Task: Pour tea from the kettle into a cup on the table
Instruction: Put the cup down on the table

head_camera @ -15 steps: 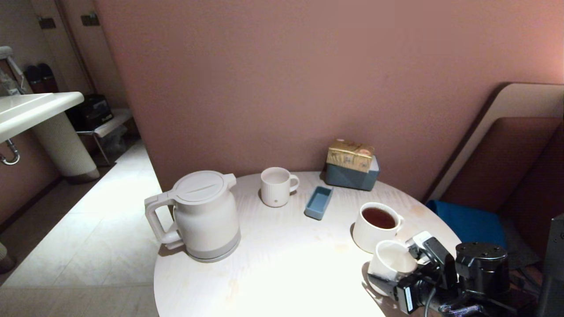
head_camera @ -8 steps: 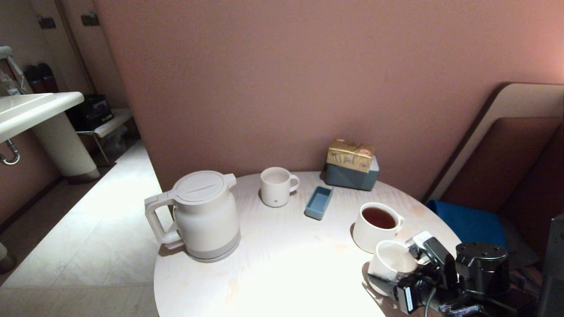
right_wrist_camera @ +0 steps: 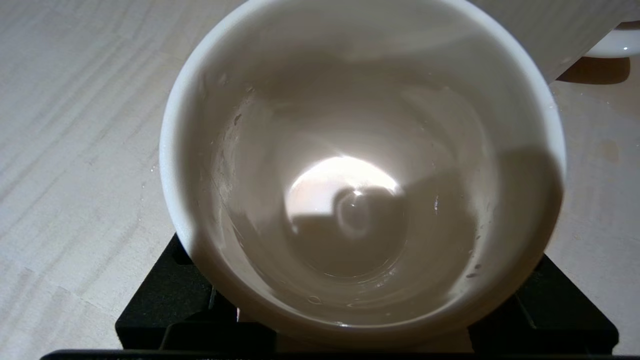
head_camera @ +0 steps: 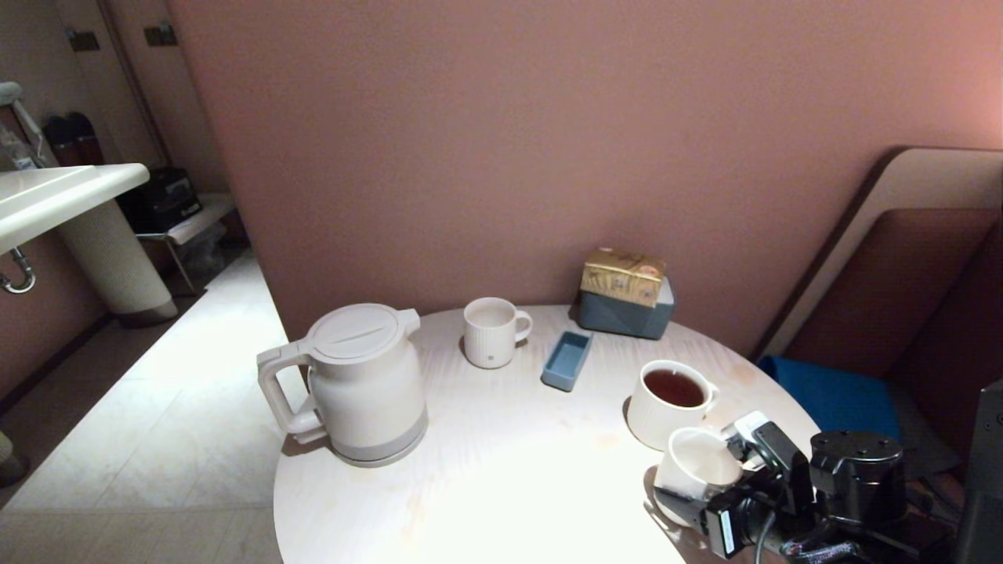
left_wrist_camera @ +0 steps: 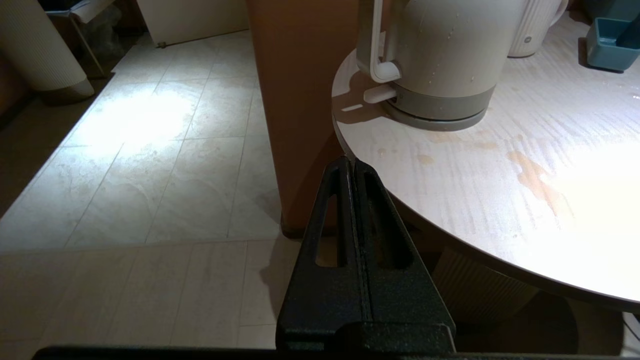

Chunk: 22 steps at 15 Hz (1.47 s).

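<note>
Step in hand: right claw [head_camera: 689,489], lower right of frame, grasps the empty cup [head_camera: 696,465]. Left claw [left_wrist_camera: 352,165] clenched, idle. Next: bring cup toward kettle [head_camera: 360,384], keeping it upright.

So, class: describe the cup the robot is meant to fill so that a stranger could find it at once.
On the round table, look to the near right edge, where the right gripper sits. The cup stands between its fingers, beside the tea-filled mug. It alone is smooth, handleless and empty.

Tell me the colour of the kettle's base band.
Grey, under the cream kettle body; the base band shows best in the left wrist view.
</note>
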Available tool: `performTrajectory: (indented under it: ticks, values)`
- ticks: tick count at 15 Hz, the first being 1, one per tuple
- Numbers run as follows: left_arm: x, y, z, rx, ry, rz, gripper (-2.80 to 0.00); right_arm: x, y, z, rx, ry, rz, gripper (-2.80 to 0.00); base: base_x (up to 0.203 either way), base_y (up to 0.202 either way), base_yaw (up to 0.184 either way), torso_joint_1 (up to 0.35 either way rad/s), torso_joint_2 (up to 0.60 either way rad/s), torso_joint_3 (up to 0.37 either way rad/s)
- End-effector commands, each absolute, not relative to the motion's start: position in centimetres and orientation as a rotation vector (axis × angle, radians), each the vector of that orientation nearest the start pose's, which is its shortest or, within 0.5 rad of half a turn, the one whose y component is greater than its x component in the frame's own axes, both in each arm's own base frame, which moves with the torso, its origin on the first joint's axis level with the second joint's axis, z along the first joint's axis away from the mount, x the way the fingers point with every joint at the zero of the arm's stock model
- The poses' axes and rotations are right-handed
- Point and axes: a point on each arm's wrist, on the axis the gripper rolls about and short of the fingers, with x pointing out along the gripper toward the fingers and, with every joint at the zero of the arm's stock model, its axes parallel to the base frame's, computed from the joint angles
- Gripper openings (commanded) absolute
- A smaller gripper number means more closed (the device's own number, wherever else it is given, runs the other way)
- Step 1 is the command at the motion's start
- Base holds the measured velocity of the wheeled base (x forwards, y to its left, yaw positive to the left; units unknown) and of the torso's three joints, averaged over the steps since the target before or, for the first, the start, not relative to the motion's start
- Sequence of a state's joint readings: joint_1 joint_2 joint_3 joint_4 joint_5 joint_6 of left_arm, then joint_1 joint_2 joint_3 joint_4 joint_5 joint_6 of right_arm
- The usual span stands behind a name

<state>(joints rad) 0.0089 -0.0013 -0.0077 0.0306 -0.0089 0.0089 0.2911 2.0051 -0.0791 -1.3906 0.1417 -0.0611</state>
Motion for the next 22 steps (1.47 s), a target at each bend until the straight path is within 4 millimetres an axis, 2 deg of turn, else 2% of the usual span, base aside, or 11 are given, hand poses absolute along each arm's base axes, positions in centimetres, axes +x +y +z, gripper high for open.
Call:
performTrajectory:
  ticks: [1, 2, 10, 14, 18, 22]
  values:
    - [-2.3, 0.0, 7.4, 0.009, 0.023, 0.000, -2.80, 21.4, 6.8, 3.1, -0.099, 0.516, 0.440, -2.80, 0.000, 0.000, 0.000, 0.000, 0.00, 0.000]
    - [-2.3, 0.0, 7.4, 0.009, 0.023, 0.000, -2.80, 21.4, 6.7, 3.1, -0.098, 0.518, 0.437, 0.00, 0.000, 0.000, 0.000, 0.000, 0.00, 0.000]
    - [-2.3, 0.0, 7.4, 0.009, 0.023, 0.000, -2.80, 21.2, 6.6, 3.2, -0.101, 0.518, 0.434, 0.00, 0.000, 0.000, 0.000, 0.000, 0.00, 0.000]
    - [-2.3, 0.0, 7.4, 0.009, 0.023, 0.000, -2.80, 19.4, 6.1, 4.1, -0.102, 0.512, 0.434, 0.00, 0.000, 0.000, 0.000, 0.000, 0.00, 0.000]
    - [-2.3, 0.0, 7.4, 0.009, 0.023, 0.000, -2.80, 18.7, 5.9, 5.4, -0.099, 0.472, 0.434, 0.00, 0.000, 0.000, 0.000, 0.000, 0.00, 0.000]
    - [-2.3, 0.0, 7.4, 0.009, 0.023, 0.000, -2.80, 16.1, 5.2, 7.4, -0.103, 0.495, 0.441, 0.00, 0.000, 0.000, 0.000, 0.000, 0.00, 0.000]
